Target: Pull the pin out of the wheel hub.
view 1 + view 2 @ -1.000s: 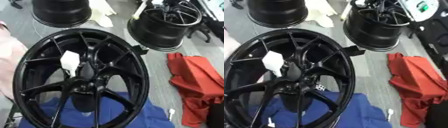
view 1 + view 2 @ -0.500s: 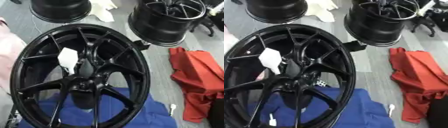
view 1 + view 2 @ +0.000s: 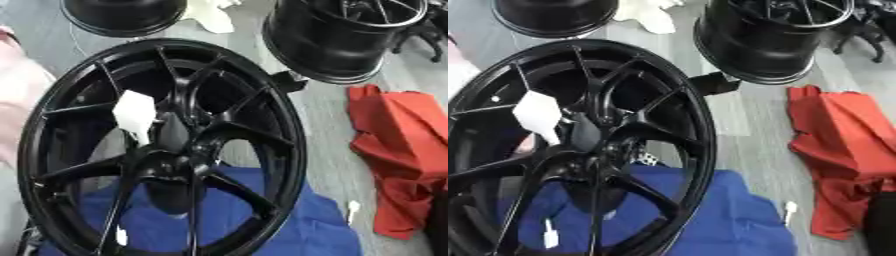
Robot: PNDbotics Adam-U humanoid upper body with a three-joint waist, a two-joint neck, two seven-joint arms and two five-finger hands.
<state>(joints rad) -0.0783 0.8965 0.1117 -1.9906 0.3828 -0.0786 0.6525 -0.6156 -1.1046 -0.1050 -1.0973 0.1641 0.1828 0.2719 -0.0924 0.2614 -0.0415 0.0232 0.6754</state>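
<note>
A large black multi-spoke wheel (image 3: 262, 125) stands tilted on a blue cloth (image 3: 289, 225), and its hub (image 3: 171, 167) is where the spokes meet. A white piece (image 3: 136, 114) with a wide flat head tapers down toward the hub, lying against the upper left spokes. Next to it a dark oblong shape (image 3: 172, 132) runs into the hub; I cannot make out what that shape is. Neither of my hands shows clearly in either view.
Two more black rims stand behind, one at the back left (image 3: 122, 15) and one at the back right (image 3: 337, 37). A red cloth (image 3: 402, 150) lies on the grey floor at the right. Pink fabric (image 3: 17, 100) is at the left. Small white bits (image 3: 549, 234) lie on the blue cloth.
The whole picture has shifted, so the camera has moved: the back rims now sit higher in view. The white piece stays in the same place on the wheel.
</note>
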